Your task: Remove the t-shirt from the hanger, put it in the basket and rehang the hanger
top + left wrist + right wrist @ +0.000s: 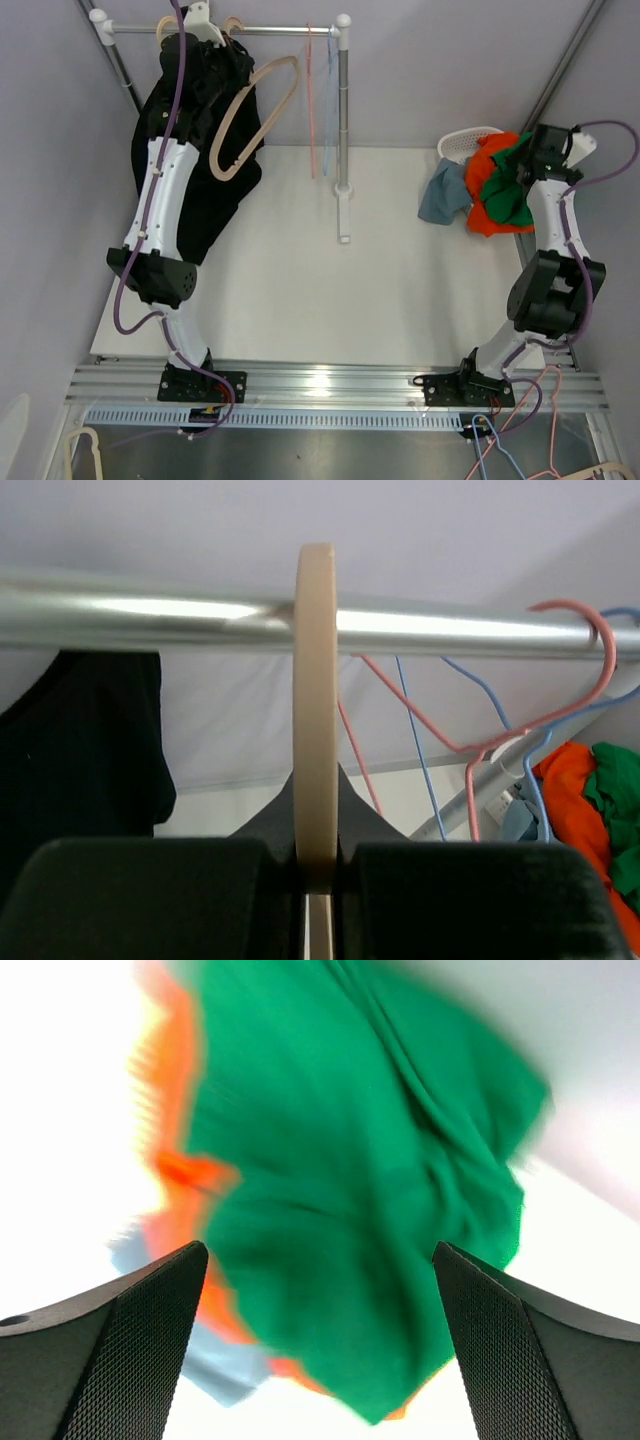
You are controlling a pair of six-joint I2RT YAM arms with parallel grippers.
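Your left gripper (318, 868) is clenched on the beige hanger (316, 700), just under the rail (150, 615). The black t-shirt (220, 205) hangs at ten o'clock and looks half slipped off. Next, I'd let go of the bare hanger. Your right gripper (318, 1252) gapes wide and empty over the clothes pile (500, 190) at two o'clock.

- Plain pale grey walls (450, 60) close in the far side and the left.
- A white table (300, 290) fills the middle, with a metal clothes rail (280, 30) across its far left.
- Light glares off the aluminium frame (330, 380) along the near edge.
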